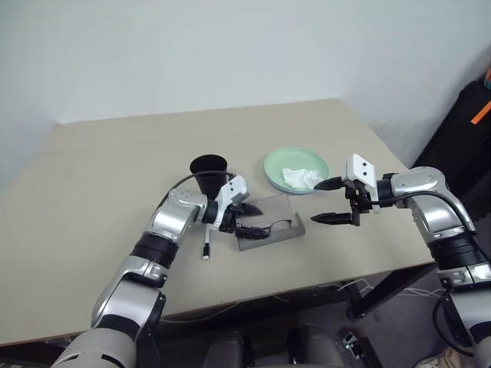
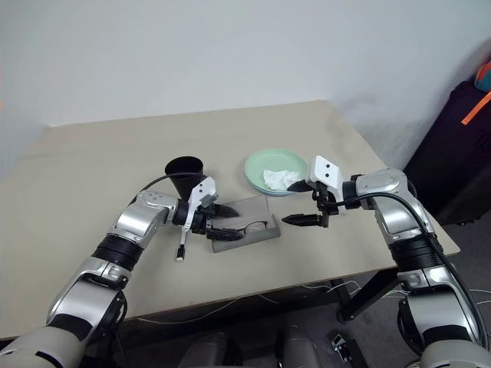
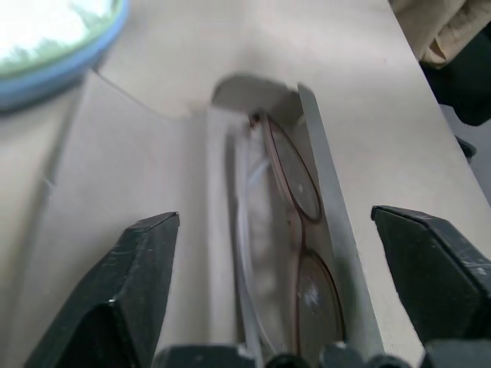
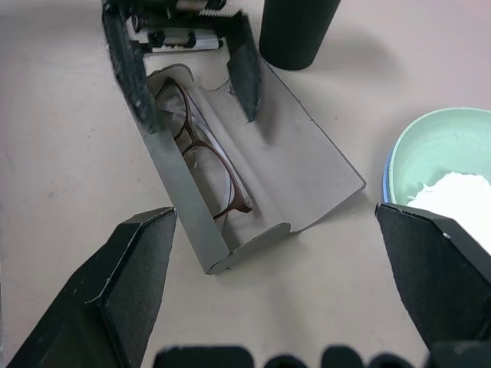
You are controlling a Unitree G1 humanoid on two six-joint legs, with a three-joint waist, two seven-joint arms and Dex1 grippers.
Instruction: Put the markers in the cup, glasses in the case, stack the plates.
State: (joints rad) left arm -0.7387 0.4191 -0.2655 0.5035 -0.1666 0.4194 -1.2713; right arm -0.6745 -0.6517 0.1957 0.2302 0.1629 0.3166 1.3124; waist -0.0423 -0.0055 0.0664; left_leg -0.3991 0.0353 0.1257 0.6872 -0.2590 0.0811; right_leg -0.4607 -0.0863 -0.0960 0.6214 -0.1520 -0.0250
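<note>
Grey case (image 4: 253, 192) lies open near the front edge of the beige table (image 1: 92, 184), its lid folded flat toward the plates (image 1: 296, 169); the glasses (image 4: 203, 157) rest inside its trough. Left gripper (image 4: 188, 65) sits over the case's end, fingers spread to either side of the trough and pinching nothing. Right gripper (image 1: 331, 201) hovers above bare tabletop just beyond the case's other end, fingers spread wide and empty. The black cup (image 1: 209, 173) stands just behind the left gripper. One marker (image 1: 206, 247) lies beside the case. White tissue (image 1: 301, 178) lies on the upper, mint plate. Broad open tabletop extends to the robot's left and rear.
</note>
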